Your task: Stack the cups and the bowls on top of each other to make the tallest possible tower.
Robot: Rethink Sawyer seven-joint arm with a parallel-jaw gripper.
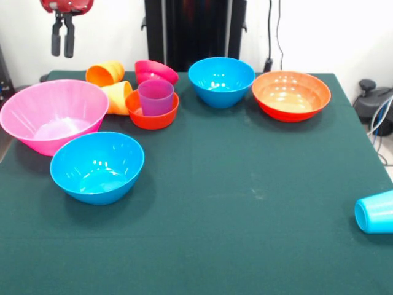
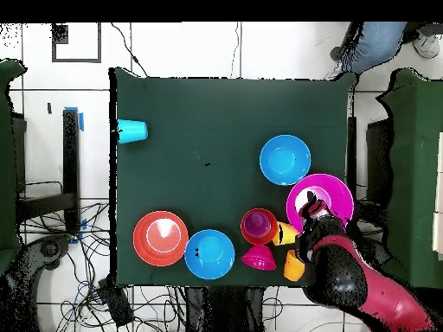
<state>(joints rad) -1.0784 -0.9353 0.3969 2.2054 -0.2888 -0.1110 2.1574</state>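
My gripper (image 1: 62,43) hangs high at the far left, fingers close together and empty, above the far rim of the large pink bowl (image 1: 54,114); in the overhead view the gripper (image 2: 310,207) is over that pink bowl (image 2: 333,194). The purple cup (image 1: 155,96) stands upright in the small orange bowl (image 1: 151,117). The small magenta bowl (image 1: 155,72) lies tipped behind them. The orange cup (image 1: 105,73) and yellow-orange cup (image 1: 118,97) lie on their sides beside the pink bowl. One blue bowl (image 1: 97,166) sits near, another (image 1: 221,80) far. The orange-red bowl (image 1: 291,95) is far right. The light blue cup (image 1: 374,212) lies at the right edge.
The green table (image 1: 245,203) has its right edge by the light blue cup. The black pedestal (image 1: 195,31) stands behind the far edge. Cables and gear (image 1: 374,110) hang off the right side. A person's leg (image 2: 372,43) shows at the overhead view's top.
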